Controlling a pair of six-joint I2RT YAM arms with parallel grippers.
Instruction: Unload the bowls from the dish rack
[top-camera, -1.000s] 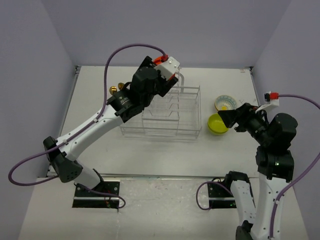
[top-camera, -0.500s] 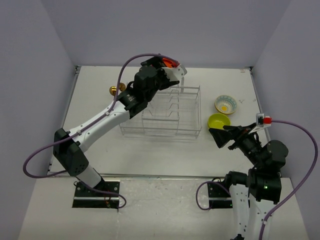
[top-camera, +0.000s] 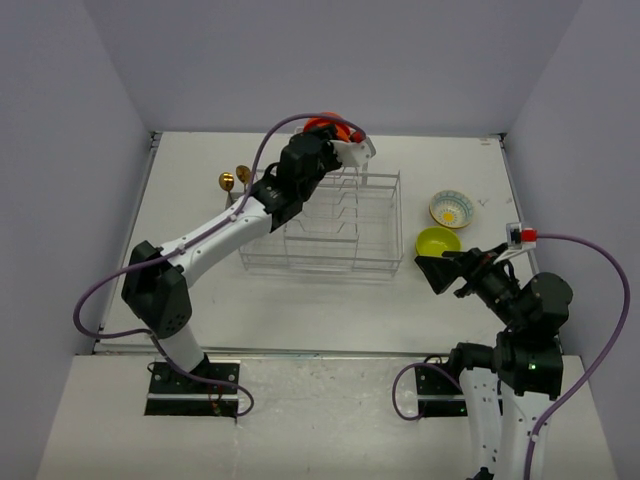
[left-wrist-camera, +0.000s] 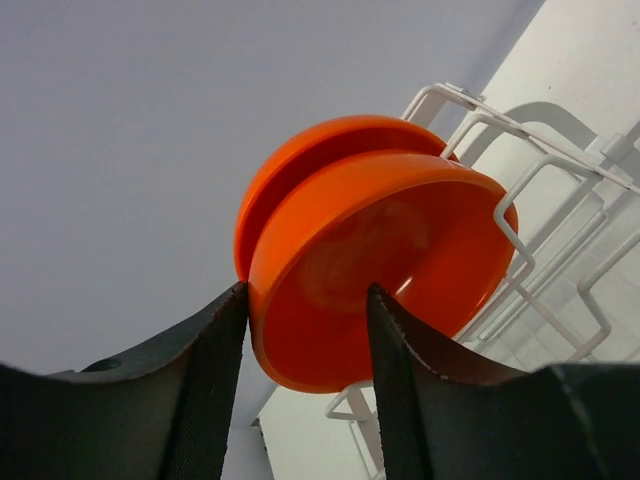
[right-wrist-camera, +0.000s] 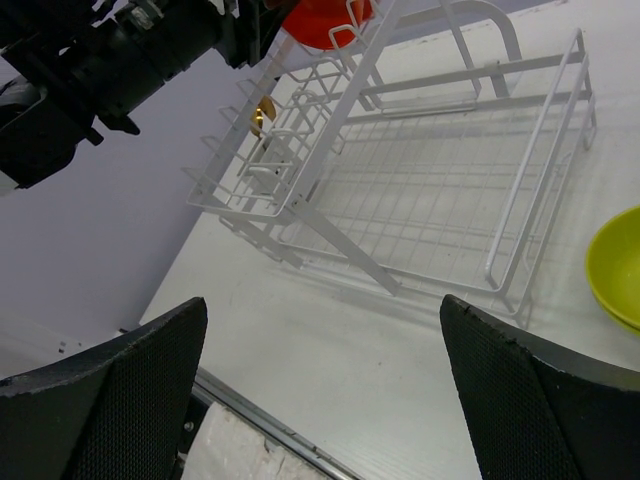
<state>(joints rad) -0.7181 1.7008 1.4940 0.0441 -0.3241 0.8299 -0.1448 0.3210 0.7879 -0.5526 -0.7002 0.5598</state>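
Note:
Two orange-red bowls stand on edge at the back end of the white wire dish rack; they also show in the top view. My left gripper is open, its fingers on either side of the front bowl's lower rim; it also shows in the top view. A lime-green bowl and a pale patterned bowl with a yellow centre sit on the table right of the rack. My right gripper is open and empty above the table, in front of the green bowl.
Two gold spoons stand upright at the left side of the rack. The rest of the rack holds no bowls. The table's near edge runs nearer to me than my right gripper. Walls close in the back and sides.
My left gripper has reached further back and now straddles the front orange bowl's rim. My right gripper has drawn back from the green bowl toward the near edge.

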